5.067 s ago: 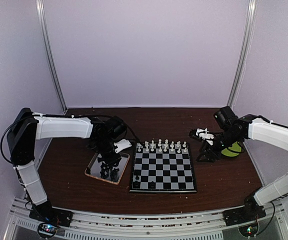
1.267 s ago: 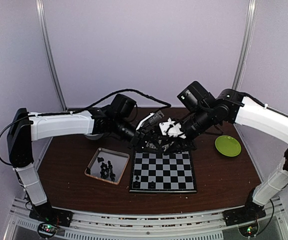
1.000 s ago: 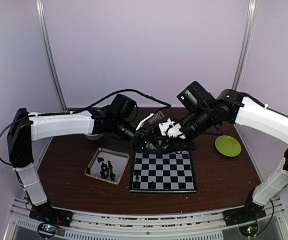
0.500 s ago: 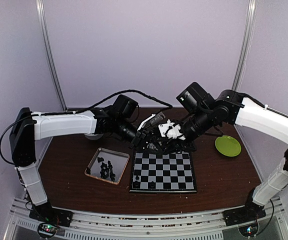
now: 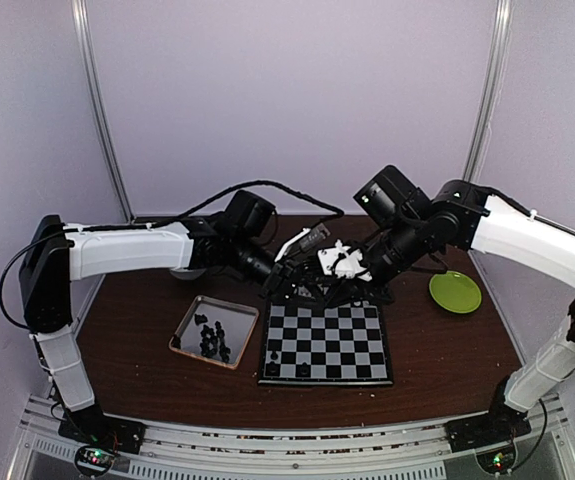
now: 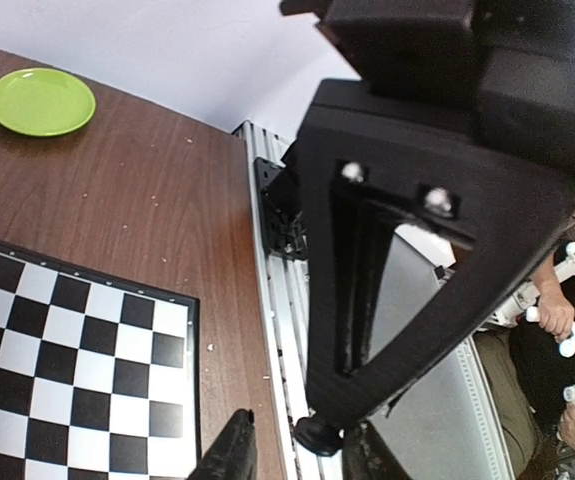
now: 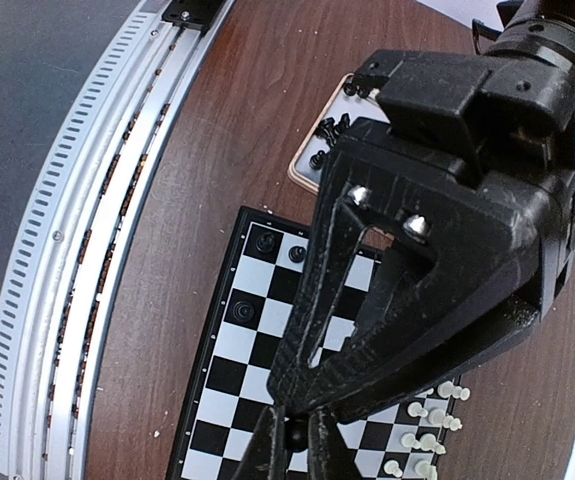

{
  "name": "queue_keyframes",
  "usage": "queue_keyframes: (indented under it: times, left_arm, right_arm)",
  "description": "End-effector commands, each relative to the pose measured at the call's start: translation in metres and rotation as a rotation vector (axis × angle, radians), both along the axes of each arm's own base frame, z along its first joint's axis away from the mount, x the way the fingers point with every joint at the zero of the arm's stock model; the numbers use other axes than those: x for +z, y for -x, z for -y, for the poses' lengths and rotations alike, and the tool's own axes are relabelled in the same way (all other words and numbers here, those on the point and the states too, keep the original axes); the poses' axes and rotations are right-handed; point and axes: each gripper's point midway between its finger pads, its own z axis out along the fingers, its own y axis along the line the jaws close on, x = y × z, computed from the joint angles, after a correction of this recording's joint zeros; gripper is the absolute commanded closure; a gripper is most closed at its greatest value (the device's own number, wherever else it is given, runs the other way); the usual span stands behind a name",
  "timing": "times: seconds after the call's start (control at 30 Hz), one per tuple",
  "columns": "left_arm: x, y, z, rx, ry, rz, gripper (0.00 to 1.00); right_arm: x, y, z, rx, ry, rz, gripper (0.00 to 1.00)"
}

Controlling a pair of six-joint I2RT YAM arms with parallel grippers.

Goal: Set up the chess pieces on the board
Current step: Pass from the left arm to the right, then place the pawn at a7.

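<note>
Black chess piece (image 7: 295, 433) pinched in the right jaws; left jaws slightly parted around it.

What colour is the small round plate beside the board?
Plain lime green. The plate shows best in the left wrist view.

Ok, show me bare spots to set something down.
Bare table between the board and the green plate, and in front of the board; its middle squares too. Crowded: the tray of black pieces, and the board's far edge under the left hand and right hand.
</note>
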Motion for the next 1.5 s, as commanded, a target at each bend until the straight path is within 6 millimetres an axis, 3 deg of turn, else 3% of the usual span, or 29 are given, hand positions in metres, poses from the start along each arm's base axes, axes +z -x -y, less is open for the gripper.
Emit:
queue_keyframes:
  times: [0.0, 0.23, 0.43, 0.6, 0.77, 1.1, 1.47]
  left_arm:
    - [-0.004, -0.014, 0.000, 0.072, 0.012, 0.116, 0.68]
    - [-0.010, -0.054, -0.047, 0.288, -0.043, 0.236, 0.61]
    - [-0.009, -0.087, -0.081, 0.521, -0.101, 0.353, 0.61]
    - [-0.009, -0.098, -0.090, 0.590, -0.120, 0.382, 0.61]
    - [-0.010, -0.098, -0.089, 0.583, -0.120, 0.379, 0.60]
    - [-0.012, -0.094, -0.087, 0.567, -0.110, 0.354, 0.61]
    - [-0.015, -0.093, -0.084, 0.550, -0.109, 0.335, 0.61]
  right_arm:
    - [0.011, -0.004, 0.000, -0.044, -0.046, 0.021, 1.00]
    - [-0.026, -0.007, 0.029, -0.097, 0.087, 0.017, 1.00]
    - [-0.088, -0.001, 0.057, -0.144, 0.241, -0.068, 1.00]
    - [-0.136, 0.006, 0.072, -0.185, 0.370, -0.155, 1.00]
    - [-0.171, 0.006, 0.088, -0.211, 0.492, -0.194, 1.00]
    - [-0.195, -0.008, 0.113, -0.274, 0.575, -0.204, 1.00]
    - [-0.200, -0.017, 0.119, -0.303, 0.589, -0.224, 1.00]
